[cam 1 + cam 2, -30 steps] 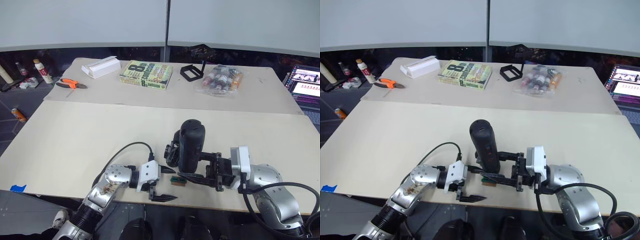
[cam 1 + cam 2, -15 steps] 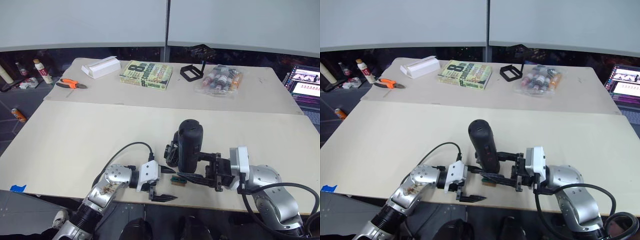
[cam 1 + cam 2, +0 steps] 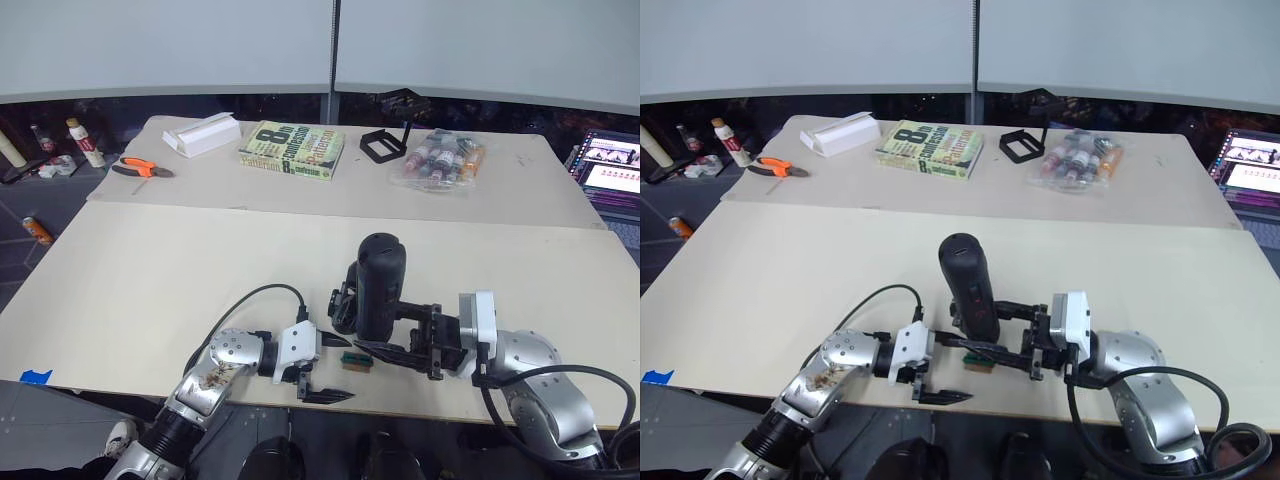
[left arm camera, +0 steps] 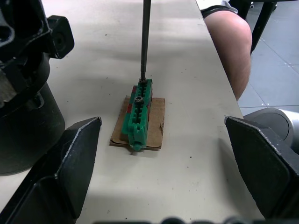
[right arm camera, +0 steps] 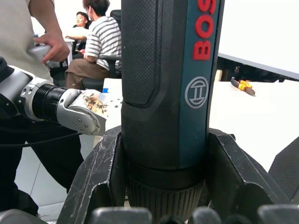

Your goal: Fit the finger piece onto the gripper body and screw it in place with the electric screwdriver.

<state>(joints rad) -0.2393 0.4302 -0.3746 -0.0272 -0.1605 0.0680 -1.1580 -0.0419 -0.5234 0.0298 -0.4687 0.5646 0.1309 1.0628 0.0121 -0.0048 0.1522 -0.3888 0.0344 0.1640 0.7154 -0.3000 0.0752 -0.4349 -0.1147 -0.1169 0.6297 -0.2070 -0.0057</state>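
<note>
Electric screwdriver [image 5: 163,84]: red "BOS" lettering, round logo beneath. Book [image 3: 292,150] cover: large "8", remainder unreadable.
</note>
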